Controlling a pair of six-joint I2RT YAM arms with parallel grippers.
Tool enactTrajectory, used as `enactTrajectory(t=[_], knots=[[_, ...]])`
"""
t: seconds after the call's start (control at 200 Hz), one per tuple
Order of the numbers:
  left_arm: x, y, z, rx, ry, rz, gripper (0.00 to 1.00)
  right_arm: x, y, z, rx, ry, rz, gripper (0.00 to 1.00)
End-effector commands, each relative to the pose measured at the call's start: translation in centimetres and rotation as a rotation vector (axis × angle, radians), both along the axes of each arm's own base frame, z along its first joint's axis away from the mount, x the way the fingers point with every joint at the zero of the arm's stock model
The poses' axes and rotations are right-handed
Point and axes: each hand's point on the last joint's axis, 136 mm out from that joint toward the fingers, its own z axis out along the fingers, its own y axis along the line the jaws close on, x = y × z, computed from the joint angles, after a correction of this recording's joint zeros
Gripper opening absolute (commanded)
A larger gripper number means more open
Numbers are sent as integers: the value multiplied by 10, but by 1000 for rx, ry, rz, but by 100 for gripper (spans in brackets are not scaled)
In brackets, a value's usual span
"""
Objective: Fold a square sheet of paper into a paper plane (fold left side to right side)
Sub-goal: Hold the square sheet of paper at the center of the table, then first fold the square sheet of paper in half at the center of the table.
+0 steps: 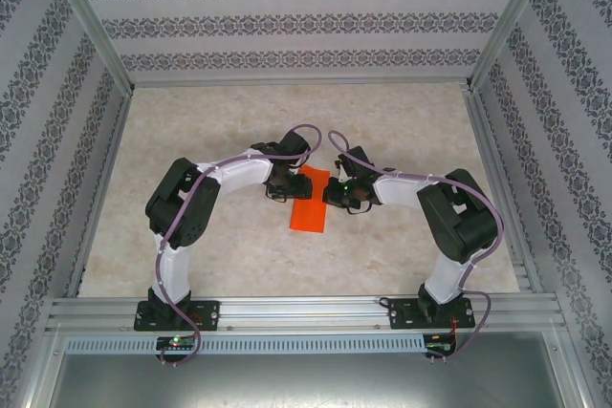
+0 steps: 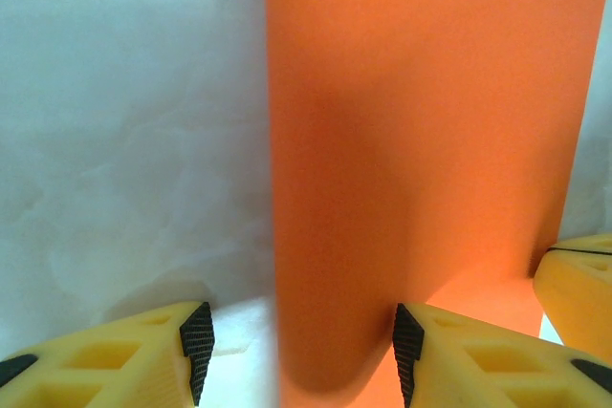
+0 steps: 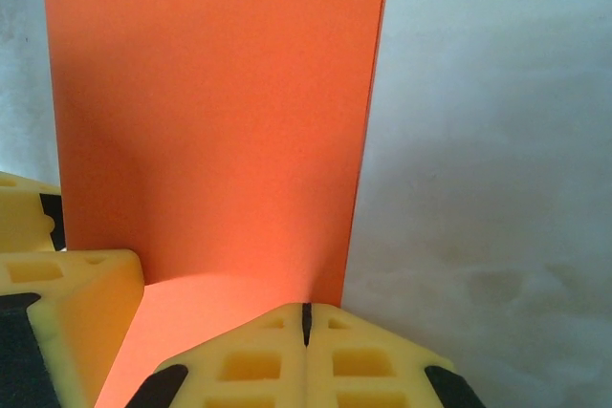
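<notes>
On the pale marbled table (image 1: 210,131) the bright orange folded sheet of paper (image 1: 308,209) is laid lengthwise away from the bases; the left gripper (image 2: 298,336) is spread astride its left edge; the right gripper (image 3: 306,322) is clenched at its right edge.

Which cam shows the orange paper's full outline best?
Top external. The orange paper appears there as a whole narrow rectangle, apart from parts of its long sides, which are under the arms. The left wrist and right wrist views show it close up, cut off at the frame's edges.
</notes>
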Motion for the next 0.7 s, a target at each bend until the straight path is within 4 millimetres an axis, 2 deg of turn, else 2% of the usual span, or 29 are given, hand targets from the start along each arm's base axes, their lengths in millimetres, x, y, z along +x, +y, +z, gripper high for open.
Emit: enactTrajectory(t=[0.0,0.105,0.34,0.445,0.585,0.694], knots=[[-12,-18,-14,-8,25,-74,57,-25,-12,-32,-104,105,28,2],[-8,-16,-2,-7,-7,-71,59,-28,-13,-38,-113,119,28,2],[2,-9,48,-68,-125,-28,65,-30,-15,-41,-136,129,30,2],[3,-3,62,-65,-159,-10,66,-31,-18,-42,-150,129,31,2],[1,0,71,-81,-185,-2,60,-32,-19,-41,-152,127,32,2],[-6,-22,72,-203,-149,-47,47,-32,-19,-40,-153,125,32,2]])
